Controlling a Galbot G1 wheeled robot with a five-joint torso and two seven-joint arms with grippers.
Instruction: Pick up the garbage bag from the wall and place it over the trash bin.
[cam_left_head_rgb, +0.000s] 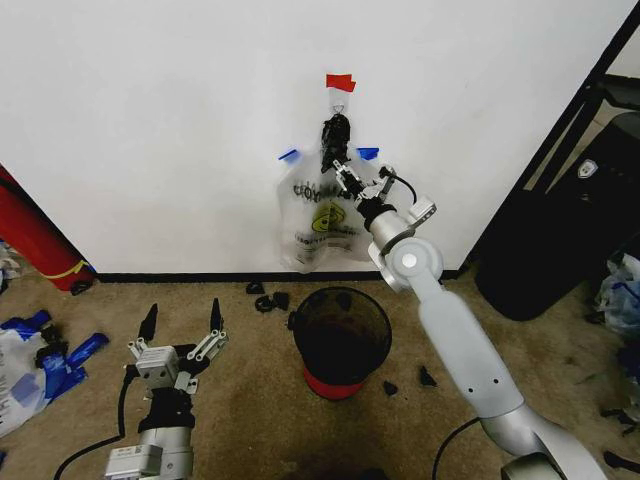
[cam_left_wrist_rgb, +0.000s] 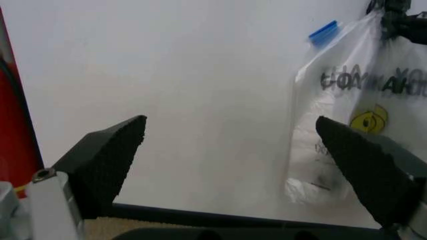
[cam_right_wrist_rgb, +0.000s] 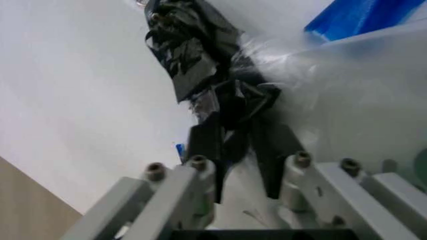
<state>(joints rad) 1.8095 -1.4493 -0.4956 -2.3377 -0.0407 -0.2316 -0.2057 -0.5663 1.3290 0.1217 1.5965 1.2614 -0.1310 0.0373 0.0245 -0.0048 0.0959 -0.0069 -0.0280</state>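
The garbage bag (cam_left_head_rgb: 318, 218), clear with blue handle tips and a yellow logo, hangs on the white wall (cam_left_head_rgb: 150, 120) from a small hook (cam_left_head_rgb: 338, 97) under red tape (cam_left_head_rgb: 340, 82). My right gripper (cam_left_head_rgb: 340, 160) reaches up to the bag's dark bunched top (cam_right_wrist_rgb: 200, 60), its fingers (cam_right_wrist_rgb: 207, 150) shut on that bunch. The trash bin (cam_left_head_rgb: 340, 335), dark with a red base, stands on the carpet right below the bag. My left gripper (cam_left_head_rgb: 182, 322) hovers low at the left, open and holding nothing. In the left wrist view the left gripper (cam_left_wrist_rgb: 230, 127) faces the wall, with the bag (cam_left_wrist_rgb: 347, 125) off to one side.
A red cylinder (cam_left_head_rgb: 35, 245) leans at the far left wall. A large black bin (cam_left_head_rgb: 550, 240) stands at the right. Blue and white plastic scraps (cam_left_head_rgb: 40, 360) lie on the left floor, and small black bits (cam_left_head_rgb: 268, 298) lie near the baseboard.
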